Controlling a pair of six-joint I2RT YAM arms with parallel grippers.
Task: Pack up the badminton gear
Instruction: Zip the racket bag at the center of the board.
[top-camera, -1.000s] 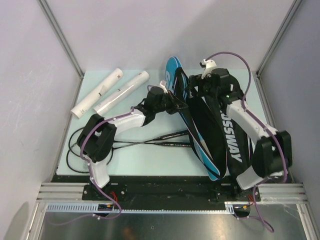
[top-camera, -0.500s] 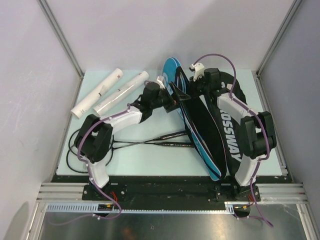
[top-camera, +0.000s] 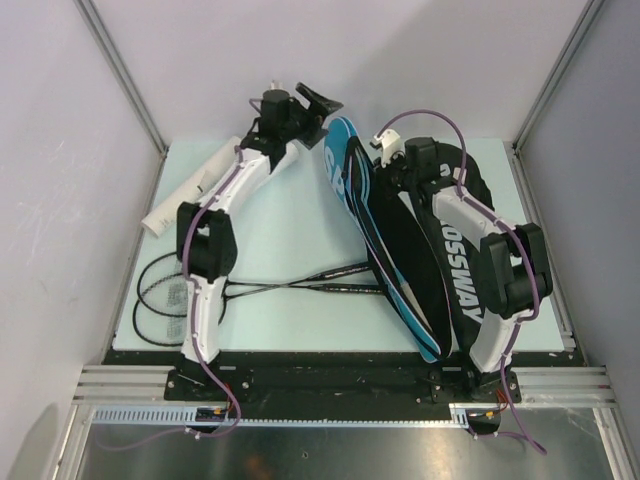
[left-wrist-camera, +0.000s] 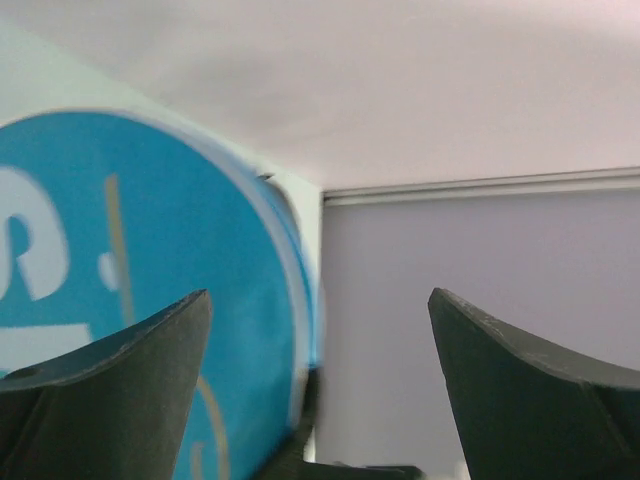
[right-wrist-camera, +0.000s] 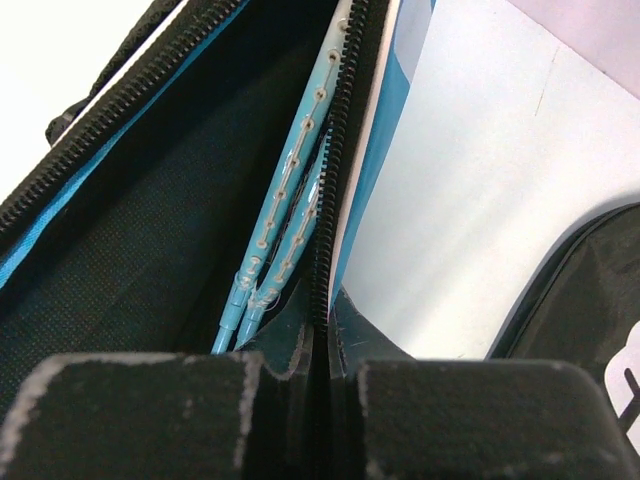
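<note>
The long blue-and-black cloth bag (top-camera: 400, 250) is lying on the right half of the pale green table top (top-camera: 300, 220), running from the back to the near edge. Two thin dark-shafted rackets (top-camera: 300, 285) are lying crossed to its left, with their heads by the left edge. The long white tubes (top-camera: 172, 207) are lying at the back left, under the left arm. The left gripper (top-camera: 318, 100) is hanging at the back, left of the bag's far end. The right gripper (right-wrist-camera: 328, 310) is pinching the bag's zip edge at that far end. Two thin blue racket rims (right-wrist-camera: 285, 215) are lying inside the bag, just beside the zip.
</note>
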